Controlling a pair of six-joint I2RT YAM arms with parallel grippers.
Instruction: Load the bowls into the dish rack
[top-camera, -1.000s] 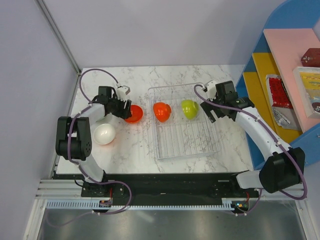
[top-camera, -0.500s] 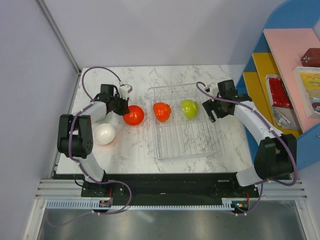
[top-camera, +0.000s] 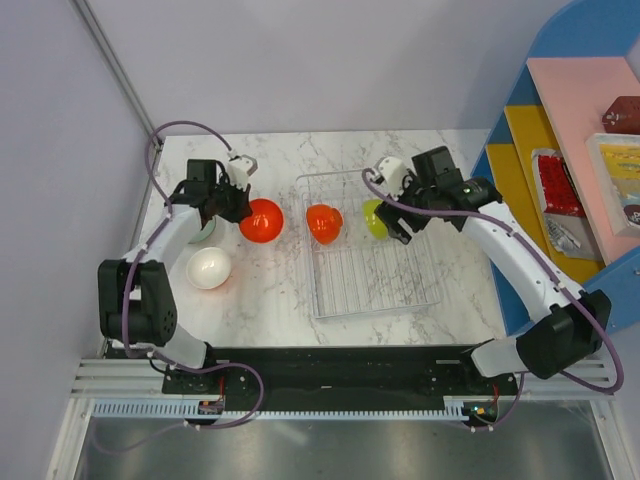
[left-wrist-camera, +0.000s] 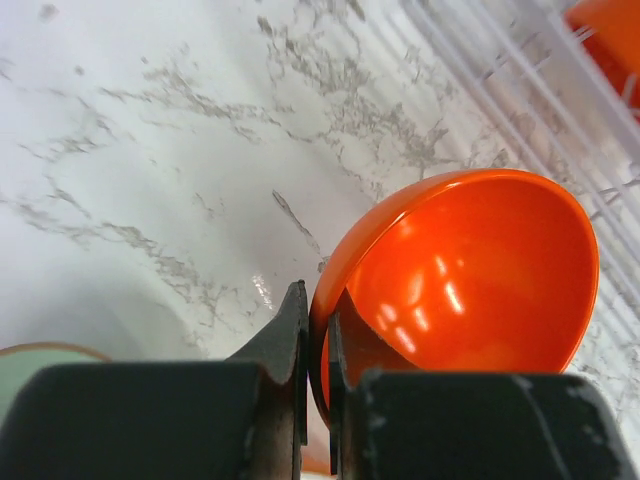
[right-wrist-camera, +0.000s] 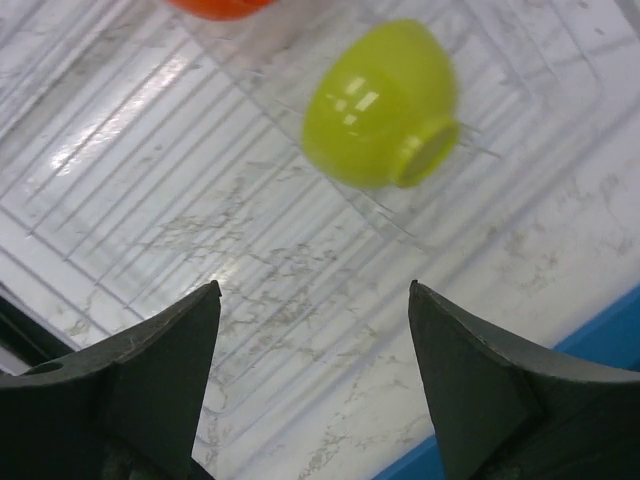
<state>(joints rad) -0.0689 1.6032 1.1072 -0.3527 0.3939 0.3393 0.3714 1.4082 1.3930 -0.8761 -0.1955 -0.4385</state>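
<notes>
L gripper (left-wrist-camera: 315, 335), jaws pinching red-orange bowl (left-wrist-camera: 470, 270) by rim, has raised it off worktop (top-camera: 260, 300) nr left edge; dish rack (top-camera: 385, 275) at centre is next. R gripper (right-wrist-camera: 315, 375), jaws spread, moved in over racked lime-green bowl (right-wrist-camera: 380, 105)

This is a robotics lab cell, not a home kitchen. Two arms, the left arm (top-camera: 165, 240) and the right arm (top-camera: 510, 250), are bolted to a black base plate (top-camera: 340, 365) at the table's (top-camera: 270, 290) near edge. An aluminium rail (top-camera: 330, 405) runs along the front, and purple cables (top-camera: 190, 130) loop openly off the arms. Plain pale panels (top-camera: 330, 60) box in the marble-patterned top like a test booth. On the right stands a blue shelf unit (top-camera: 560, 40) with pink and yellow shelves holding packets (top-camera: 555, 185), laid out like props. The only kitchen touch is a clear dish rack (top-camera: 370, 265) and glossy bowls (top-camera: 262, 220), staged on the worktop.
</notes>
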